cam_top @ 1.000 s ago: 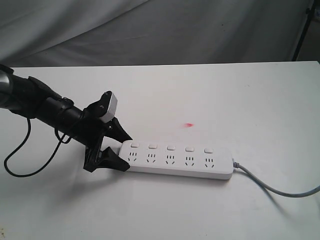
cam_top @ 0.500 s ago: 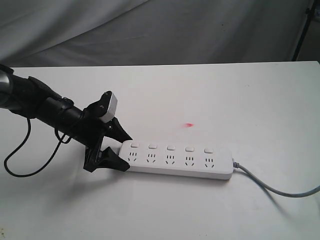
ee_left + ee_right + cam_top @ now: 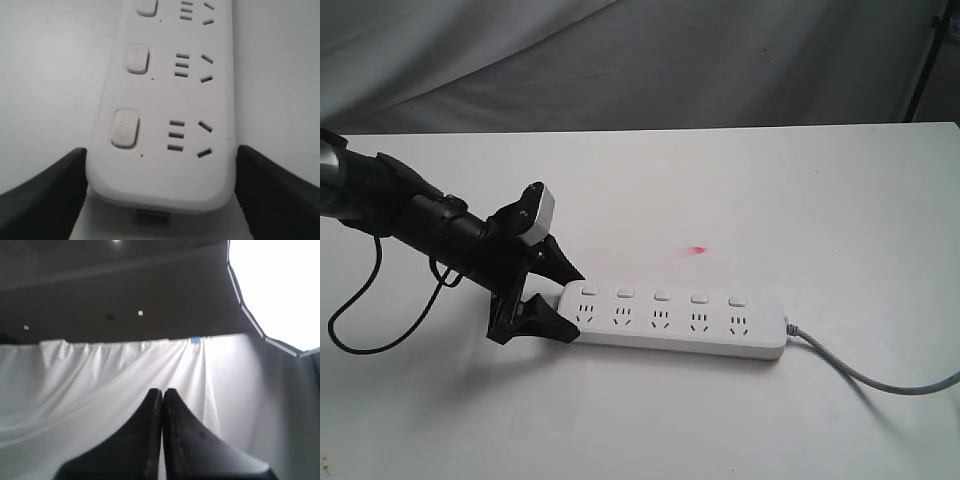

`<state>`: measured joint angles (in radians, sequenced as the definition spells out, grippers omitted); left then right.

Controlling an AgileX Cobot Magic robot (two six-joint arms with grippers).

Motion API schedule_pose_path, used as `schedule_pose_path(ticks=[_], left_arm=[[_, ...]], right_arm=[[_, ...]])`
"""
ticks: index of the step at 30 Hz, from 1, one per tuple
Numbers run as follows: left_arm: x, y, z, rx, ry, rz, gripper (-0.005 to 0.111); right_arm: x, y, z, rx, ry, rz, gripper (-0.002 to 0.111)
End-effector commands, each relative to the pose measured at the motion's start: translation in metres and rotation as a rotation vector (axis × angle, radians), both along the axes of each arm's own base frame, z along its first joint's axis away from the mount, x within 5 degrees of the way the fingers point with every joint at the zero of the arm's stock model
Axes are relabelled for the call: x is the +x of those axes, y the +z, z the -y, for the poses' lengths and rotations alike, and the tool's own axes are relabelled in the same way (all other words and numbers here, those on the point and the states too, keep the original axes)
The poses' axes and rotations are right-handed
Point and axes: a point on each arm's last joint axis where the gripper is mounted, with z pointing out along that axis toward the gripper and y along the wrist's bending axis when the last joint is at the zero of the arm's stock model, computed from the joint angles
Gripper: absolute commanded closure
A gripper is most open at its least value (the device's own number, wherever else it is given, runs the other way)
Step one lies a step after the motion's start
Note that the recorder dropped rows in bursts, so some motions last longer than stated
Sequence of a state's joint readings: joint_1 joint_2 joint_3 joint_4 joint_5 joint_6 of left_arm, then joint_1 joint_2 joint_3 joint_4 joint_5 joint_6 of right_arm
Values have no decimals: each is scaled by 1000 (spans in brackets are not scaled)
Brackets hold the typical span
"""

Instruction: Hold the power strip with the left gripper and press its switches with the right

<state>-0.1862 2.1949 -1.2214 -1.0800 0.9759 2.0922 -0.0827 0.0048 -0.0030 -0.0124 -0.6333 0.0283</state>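
White power strip flat on white counter, near end gripped by wide-spread left hand, open counter beyond, right hand closed, empty, facing drape

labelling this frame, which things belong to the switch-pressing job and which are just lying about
Job: power strip, its grey cord, left tool, right tool.
Lying about: red light spot, black cable, backdrop cloth.
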Motion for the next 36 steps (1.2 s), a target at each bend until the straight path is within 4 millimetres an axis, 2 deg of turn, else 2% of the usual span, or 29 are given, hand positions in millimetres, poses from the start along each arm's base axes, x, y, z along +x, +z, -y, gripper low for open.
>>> schedule_pose_path(ticks=[1, 7, 10, 13, 16, 20, 22, 28, 36], left_arm=[[4, 1, 1, 16, 16, 31, 104], [4, 1, 1, 16, 16, 31, 104], [4, 1, 1, 16, 16, 31, 104], [4, 1, 1, 16, 16, 31, 104], [4, 1, 1, 16, 16, 31, 104], [4, 1, 1, 16, 16, 31, 104], [4, 1, 1, 16, 16, 31, 104], [4, 1, 1, 16, 16, 31, 104], [4, 1, 1, 16, 16, 31, 104]], right_arm=[[-13, 11, -1, -12, 0, 196, 108], [-14, 12, -1, 31, 49, 215, 108], [-10, 13, -1, 46, 52, 138, 108], [-8, 28, 0, 64, 51, 34, 108], [-10, 45, 0, 107, 82, -3, 108], [-1, 69, 0, 130, 99, -29, 108], [8, 83, 1, 154, 114, -63, 108], [53, 125, 1, 162, 139, -270, 108], [110, 172, 4, 131, 124, -375, 108]])
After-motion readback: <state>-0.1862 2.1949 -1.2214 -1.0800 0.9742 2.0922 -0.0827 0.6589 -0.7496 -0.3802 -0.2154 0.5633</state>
